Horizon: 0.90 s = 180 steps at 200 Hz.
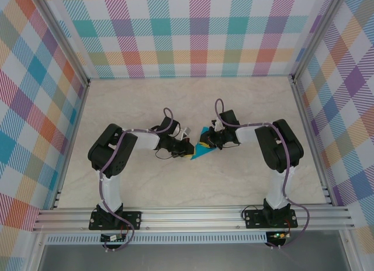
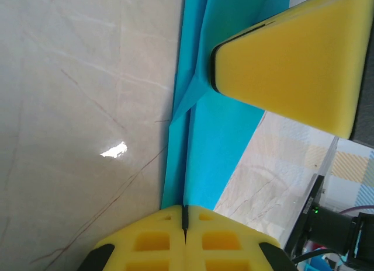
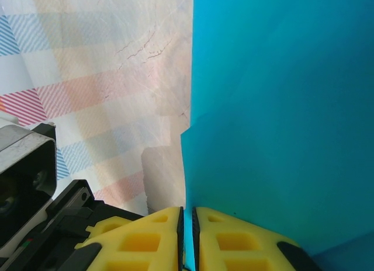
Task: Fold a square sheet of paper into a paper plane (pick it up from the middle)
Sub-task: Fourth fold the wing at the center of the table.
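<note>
Two claws meet at the middle of the table (image 1: 146,107), and between them you see the teal paper (image 1: 203,148), already folded to a narrow triangle. I judge that the left one holds it so the layers cannot spring apart or slide. The left claw (image 2: 185,209) is closed tight on one edge of the paper; the right claw (image 3: 187,211) is opening on the other.
</note>
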Each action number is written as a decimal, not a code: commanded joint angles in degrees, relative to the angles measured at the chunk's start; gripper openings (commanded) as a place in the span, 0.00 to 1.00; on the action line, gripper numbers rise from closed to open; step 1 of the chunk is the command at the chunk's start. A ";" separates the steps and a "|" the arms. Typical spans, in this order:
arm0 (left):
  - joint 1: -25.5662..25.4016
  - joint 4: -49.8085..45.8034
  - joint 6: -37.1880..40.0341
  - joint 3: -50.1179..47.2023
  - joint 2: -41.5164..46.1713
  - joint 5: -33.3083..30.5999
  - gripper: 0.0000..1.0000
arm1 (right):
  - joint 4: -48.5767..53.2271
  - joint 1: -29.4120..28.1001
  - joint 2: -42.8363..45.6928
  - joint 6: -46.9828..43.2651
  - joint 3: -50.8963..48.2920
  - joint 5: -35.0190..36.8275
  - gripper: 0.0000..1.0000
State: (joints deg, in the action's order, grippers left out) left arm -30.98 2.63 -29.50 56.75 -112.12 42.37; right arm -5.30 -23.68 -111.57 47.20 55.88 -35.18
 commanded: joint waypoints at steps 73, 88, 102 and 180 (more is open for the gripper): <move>-0.48 15.26 -16.96 -8.14 2.20 2.57 0.00 | 1.61 0.48 2.62 -2.68 0.35 -1.26 0.17; -0.66 15.90 -17.95 -8.24 2.17 2.28 0.00 | 1.86 0.47 3.02 -2.74 0.58 -1.16 0.17; -0.83 15.41 -17.99 -8.17 2.25 1.70 0.00 | 2.44 0.48 2.94 -2.86 1.13 -0.85 0.17; -0.92 8.42 -13.60 -6.67 4.02 -2.52 0.00 | 5.13 0.47 -2.15 -1.67 3.36 2.16 0.11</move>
State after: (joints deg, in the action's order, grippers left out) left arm -31.42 15.77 -45.19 49.63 -110.21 41.69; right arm -2.24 -23.59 -111.68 45.67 58.22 -34.92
